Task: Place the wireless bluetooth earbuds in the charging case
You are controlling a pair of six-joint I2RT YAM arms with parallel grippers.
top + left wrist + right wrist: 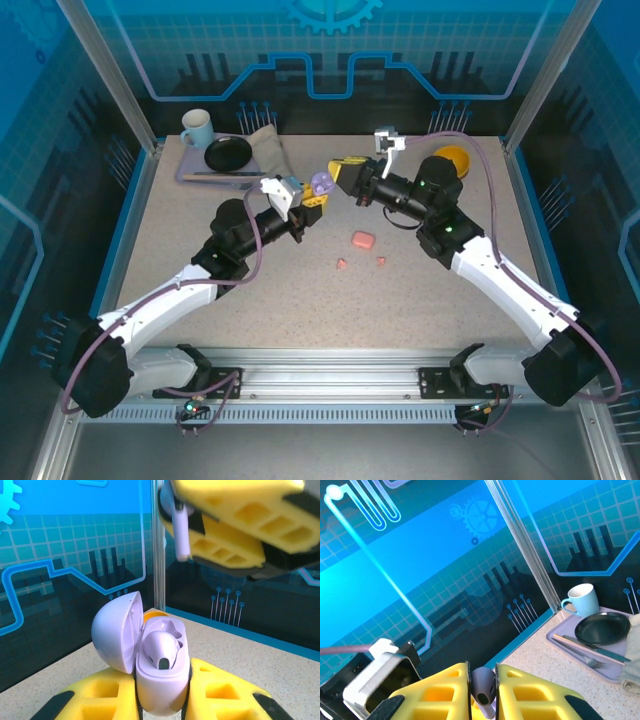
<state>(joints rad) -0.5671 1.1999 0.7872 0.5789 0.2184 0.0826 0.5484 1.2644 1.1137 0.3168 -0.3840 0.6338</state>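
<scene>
The left end effector [161, 707] grips the purple case [160, 685], upright with its lid [117, 630] swung open; one purple bud [161, 650] sits inside. The right end effector [482, 677] pinches a second purple bud [483, 687] near the case, not touching it. A pink case [362, 239] and two pink buds [342, 263] lie on the worktop [200, 230].

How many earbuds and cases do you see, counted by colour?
Pink buds: 2
Purple buds: 2
Pink case: 1
Purple case: 1
Total: 6
</scene>
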